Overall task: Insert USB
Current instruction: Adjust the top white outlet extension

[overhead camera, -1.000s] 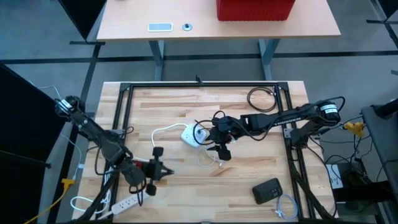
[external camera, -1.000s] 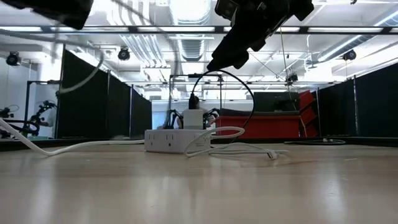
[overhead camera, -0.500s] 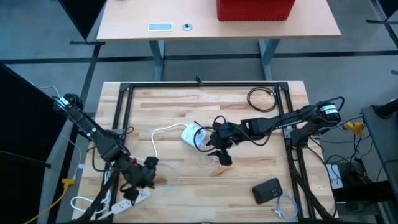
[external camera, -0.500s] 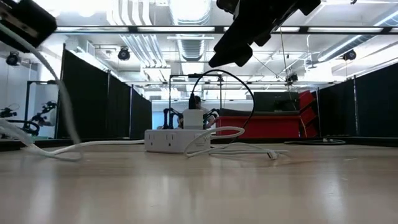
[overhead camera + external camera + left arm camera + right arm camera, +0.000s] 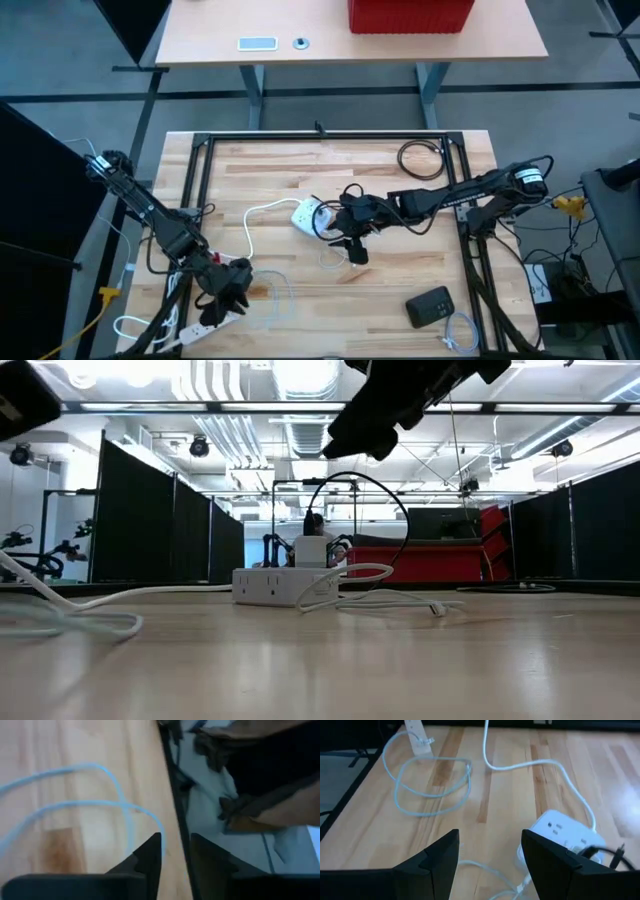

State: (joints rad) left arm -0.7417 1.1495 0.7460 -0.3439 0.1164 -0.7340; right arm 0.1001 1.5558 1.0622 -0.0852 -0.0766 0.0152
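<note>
Right gripper (image 5: 352, 250): hangs above the middle of the table, just in front of the white power block; its two dark fingers (image 5: 432, 862) stand spread apart with nothing between them.
Right arm: reaches in from the table's right edge toward the centre.
White power block (image 5: 312, 218): lies near the middle of the table, sockets showing in the right wrist view (image 5: 565, 834); a black cable (image 5: 375, 495) is plugged in and arches up behind it in the low view.
White USB lead (image 5: 335, 258): thin, lies loose on the wood just beside the right gripper; its plug end (image 5: 437, 610) rests flat on the table, apart from the block.
Left gripper (image 5: 234, 292): at the front left edge of the table, fingers (image 5: 150, 857) nearly together, only a narrow gap between them, nothing clearly held.
Looped thin cable (image 5: 275, 290): pale coils on the wood just beside the left gripper, seen also in the left wrist view (image 5: 100, 807).
Power strip (image 5: 207, 322): white, lies at the table's front left corner.
Black device (image 5: 430, 306): lies at the front right of the table, well apart from both grippers.
</note>
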